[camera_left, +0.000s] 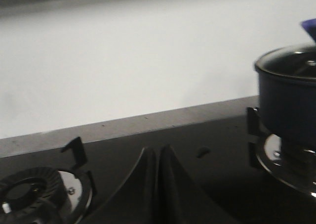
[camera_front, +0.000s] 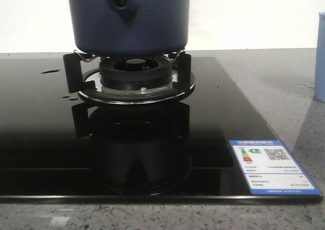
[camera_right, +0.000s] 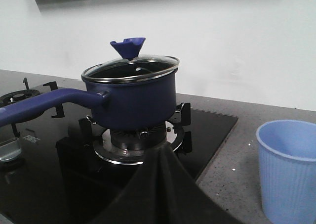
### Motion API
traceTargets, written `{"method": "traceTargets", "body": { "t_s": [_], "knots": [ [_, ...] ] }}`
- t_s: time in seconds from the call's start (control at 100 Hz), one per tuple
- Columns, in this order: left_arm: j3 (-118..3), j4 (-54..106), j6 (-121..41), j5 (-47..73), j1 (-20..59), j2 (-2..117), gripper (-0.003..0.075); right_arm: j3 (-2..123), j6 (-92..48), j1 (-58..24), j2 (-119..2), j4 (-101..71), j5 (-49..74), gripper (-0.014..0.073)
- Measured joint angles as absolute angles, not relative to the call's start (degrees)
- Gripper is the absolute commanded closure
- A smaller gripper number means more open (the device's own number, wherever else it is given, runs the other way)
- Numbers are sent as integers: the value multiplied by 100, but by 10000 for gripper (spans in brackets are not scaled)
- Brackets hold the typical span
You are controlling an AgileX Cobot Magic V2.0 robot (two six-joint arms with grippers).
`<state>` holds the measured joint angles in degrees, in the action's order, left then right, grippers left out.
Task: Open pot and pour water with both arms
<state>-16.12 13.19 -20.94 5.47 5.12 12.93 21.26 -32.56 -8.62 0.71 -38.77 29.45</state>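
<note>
The dark navy pot (camera_front: pixel 129 22) sits on the burner stand (camera_front: pixel 136 83) of a black glass hob, its handle end with a round hole facing the front camera. In the right wrist view the pot (camera_right: pixel 133 98) carries a glass lid (camera_right: pixel 131 68) with a blue knob (camera_right: pixel 128 47), and its long handle (camera_right: pixel 44 103) sticks out sideways. The pot (camera_left: pixel 289 103) also shows at the edge of the left wrist view. My left gripper (camera_left: pixel 158 152) is shut and empty, away from the pot. My right gripper (camera_right: pixel 163 152) is shut and empty, short of the burner.
A pale blue ribbed cup (camera_right: pixel 289 169) stands on the grey counter beside the hob, also seen as the cup (camera_front: pixel 320 62) at the front view's right edge. A second burner (camera_left: pixel 34 194) lies near my left gripper. A label sticker (camera_front: pixel 271 167) sits on the hob corner.
</note>
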Motion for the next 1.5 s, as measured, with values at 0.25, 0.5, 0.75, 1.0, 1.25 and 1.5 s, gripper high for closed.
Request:
{"method": "traceTargets", "body": {
  "t_s": [0.25,0.5,0.75,1.0,1.25,1.5],
  "knots": [
    [-315,-131,-446,-611,512,1038,739,2126,-3256,-862,71,-3877,2945,660],
    [7,-87,-317,439,512,438,739,2126,-3256,-862,71,-3877,2945,660],
    [7,-66,-295,1727,512,233,739,2126,-3256,-862,71,-3877,2945,660],
    [7,-54,-283,1807,512,233,739,2126,-3256,-862,71,-3877,2945,660],
    [7,-51,-283,1807,512,233,739,2126,-3256,-862,71,-3877,2945,660],
    [7,-51,-283,1816,512,233,739,2126,-3256,-862,71,-3877,2945,660]
  ]
}}
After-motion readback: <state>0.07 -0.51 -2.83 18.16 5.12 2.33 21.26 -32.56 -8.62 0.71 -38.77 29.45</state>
